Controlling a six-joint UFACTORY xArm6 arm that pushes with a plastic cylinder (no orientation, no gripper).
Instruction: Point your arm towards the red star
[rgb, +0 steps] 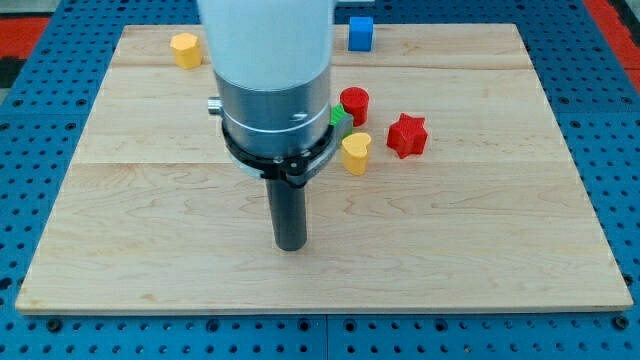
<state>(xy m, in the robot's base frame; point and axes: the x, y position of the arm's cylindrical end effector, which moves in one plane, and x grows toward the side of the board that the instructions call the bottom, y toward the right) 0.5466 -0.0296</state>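
My tip (291, 246) sat low on counter (150, 250), no pincer fitted; red star (407, 135) at 2 o'clock, advised skirting yellow heart (355, 153)

My tip (291, 245) well left-below red star (407, 135)

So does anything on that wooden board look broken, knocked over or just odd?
Nothing looks damaged. One oddity: a green block is mostly hidden behind the arm, beside the red cylinder. My tip rests on bare board, apart from the red star and yellow heart.
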